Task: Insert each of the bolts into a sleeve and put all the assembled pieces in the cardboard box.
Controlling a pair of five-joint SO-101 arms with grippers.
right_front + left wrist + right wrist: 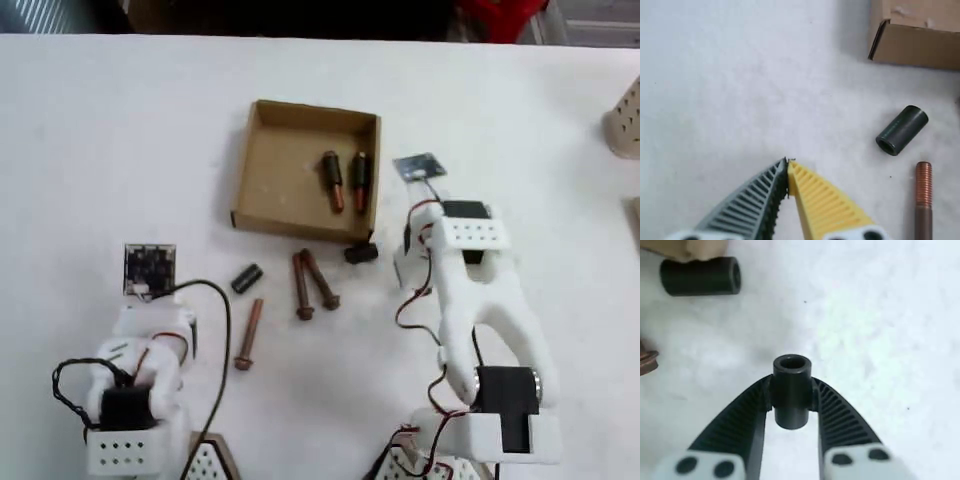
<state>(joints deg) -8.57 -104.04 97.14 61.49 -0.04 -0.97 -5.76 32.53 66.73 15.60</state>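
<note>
Two assembled pieces (333, 182) (359, 172) lie in the cardboard box (290, 222) mid-counter, and three bolts (303, 285) (322, 280) (248, 335) wait outside it toward the near edge. The right end effector (791, 386) pinches a sleeve (791, 371) across its round wall, over bare counter (880, 315) off the box's near corner. Held that way, it may pivot or slip once a bolt presses in, and a second sleeve (700, 276) lying close by could be nudged and roll. The left end effector (787, 165) is pressed together and empty, so it must spread before taking the nearby bolt (923, 195), whose head the frame cuts off; a third sleeve (902, 130) lies beside that bolt. The pinched sleeve's lower end shows between the fingers, but whether it touches the counter I cannot tell.
</note>
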